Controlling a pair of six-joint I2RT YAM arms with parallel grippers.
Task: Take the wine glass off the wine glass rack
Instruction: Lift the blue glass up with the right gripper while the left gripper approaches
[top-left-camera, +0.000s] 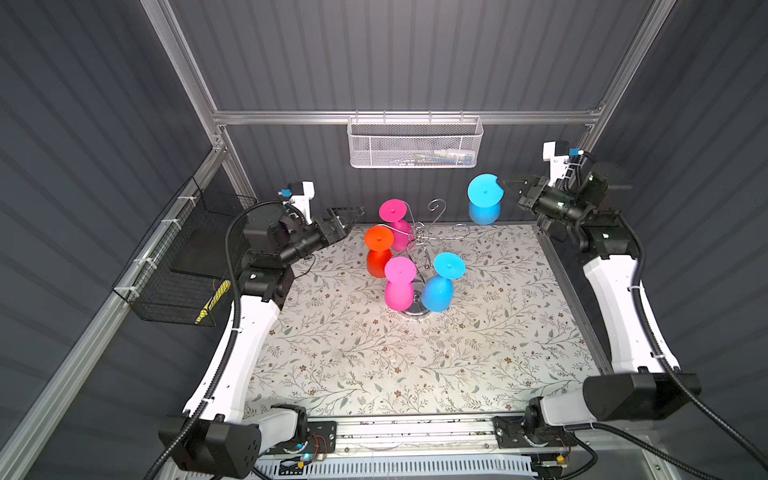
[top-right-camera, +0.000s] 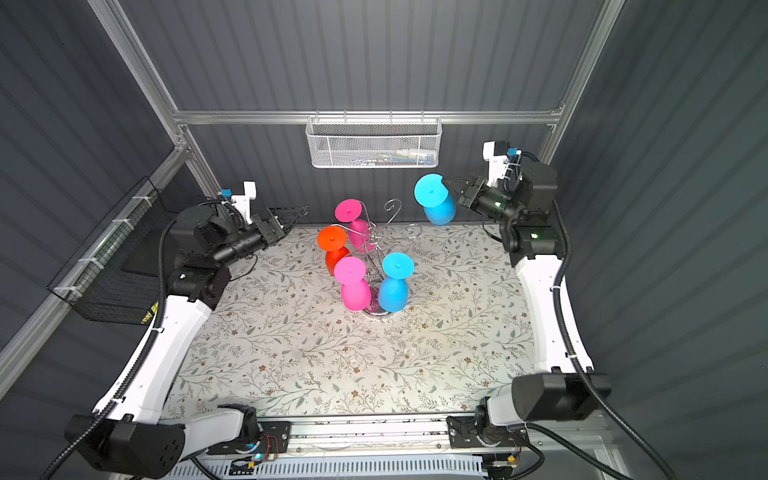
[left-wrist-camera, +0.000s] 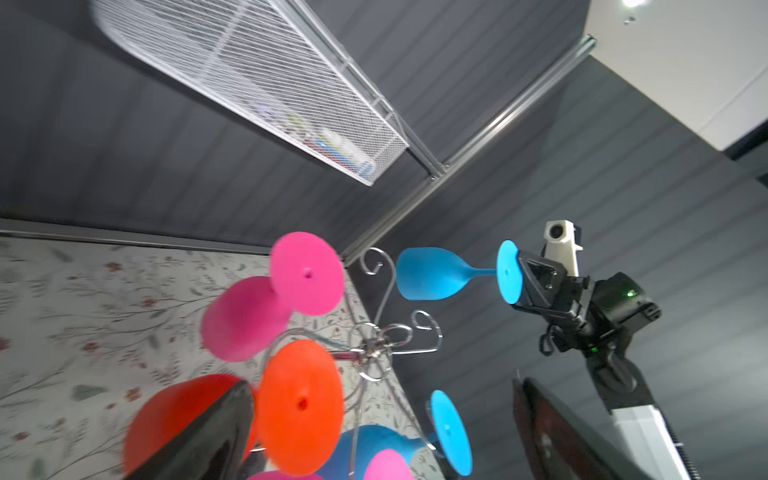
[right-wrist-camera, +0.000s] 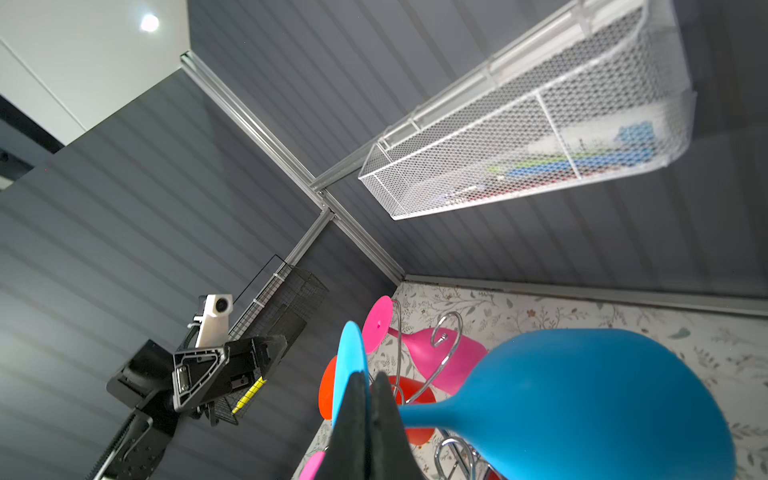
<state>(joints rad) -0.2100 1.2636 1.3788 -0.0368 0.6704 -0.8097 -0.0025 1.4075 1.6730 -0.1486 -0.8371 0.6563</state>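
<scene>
Jaws of right gripper (top-left-camera: 504, 183) tight on disc foot of matte blue wine glass (top-left-camera: 484, 194); left gripper (top-left-camera: 355, 217) spread wide.

Lab robot cell, aluminium frame (top-left-camera: 291, 117), grey panels (top-left-camera: 374, 54)

Far blue glass (top-left-camera: 484, 199) and near blue glass (top-left-camera: 436, 295): same sky blue. Two pink glasses (top-left-camera: 392, 210) (top-left-camera: 400, 270), one orange glass (top-left-camera: 379, 239). Shiny chrome rack (top-left-camera: 420, 237). Pale worktop (top-left-camera: 374, 353) with grey-green sprigs and brown flowers. White mesh basket (top-left-camera: 413, 145), black wire basket (top-left-camera: 174, 266).
</scene>
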